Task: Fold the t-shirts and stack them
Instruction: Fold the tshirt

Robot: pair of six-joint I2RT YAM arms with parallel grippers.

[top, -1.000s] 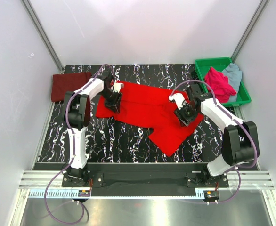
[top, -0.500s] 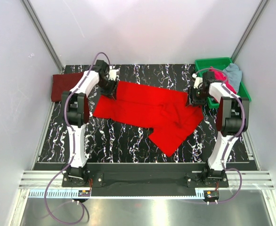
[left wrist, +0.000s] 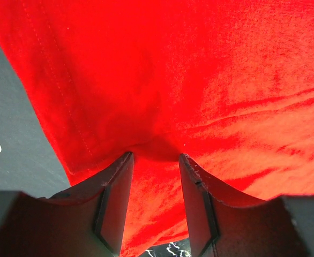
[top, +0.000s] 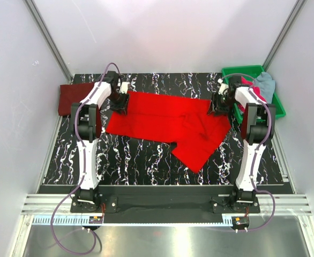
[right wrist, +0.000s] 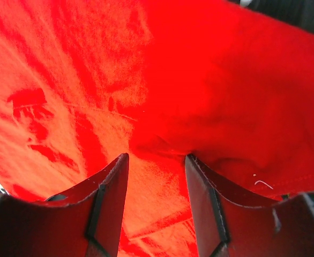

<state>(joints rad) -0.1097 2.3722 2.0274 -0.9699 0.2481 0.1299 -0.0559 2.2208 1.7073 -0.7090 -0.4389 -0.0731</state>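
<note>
The bright red t-shirt [top: 162,120] lies spread across the middle of the black marbled table, with a flap hanging toward the near right. My left gripper [top: 120,101] is at its far left corner and my right gripper [top: 217,104] at its far right corner. In the left wrist view the gripper [left wrist: 154,156] has its jaws apart on the red cloth [left wrist: 200,80]. The right wrist view shows the right gripper's jaws also apart on the cloth [right wrist: 226,96]. The dark maroon shirt [top: 71,96] lies folded at the far left. The magenta-pink shirt [top: 257,92] and grey-blue shirt [top: 266,83] lie in the tray.
A green plastic tray [top: 243,68] stands at the far right corner, just beyond my right gripper. White walls with metal posts close in the table on three sides. Bare marbled table [top: 135,160] shows in front of the red shirt.
Both grippers moved away from me toward the far edge, dragging the red shirt's far edge with them. That edge now lies straighter and the shirt is spread flatter.
</note>
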